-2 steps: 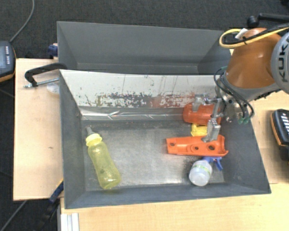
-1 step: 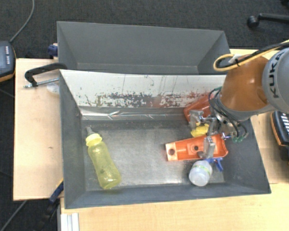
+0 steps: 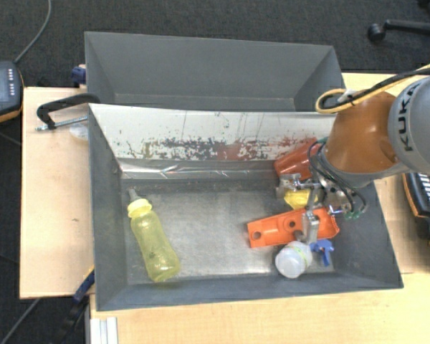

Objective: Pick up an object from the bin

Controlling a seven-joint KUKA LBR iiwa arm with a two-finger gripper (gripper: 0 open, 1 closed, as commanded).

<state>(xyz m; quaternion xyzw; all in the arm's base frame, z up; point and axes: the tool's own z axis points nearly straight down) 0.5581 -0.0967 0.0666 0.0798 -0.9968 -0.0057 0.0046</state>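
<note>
Orange flat plastic piece [image 3: 272, 231], elongated, lying flat on the bin [image 3: 201, 221] floor, right half, nr the front wall. Long axis approx left-right, right end slightly higher and partly hidden under the gripper [image 3: 312, 226]. White round thing [image 3: 290, 261] touches its lower edge.

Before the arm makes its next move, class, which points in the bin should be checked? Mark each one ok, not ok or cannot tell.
1. Gripper is above the flat orange piece on the bin's right side: ok.
2. Orange piece lies uncovered on the bin floor: ok.
3. Free room round the orange piece: not ok. A white round cap and a small blue thing crowd its near edge.
4. Yellow bottle lies far off on the left: ok.
5. Gripper touching the orange piece: cannot tell.
6. Red thing by the back wall is clear of the arm: cannot tell.
</note>
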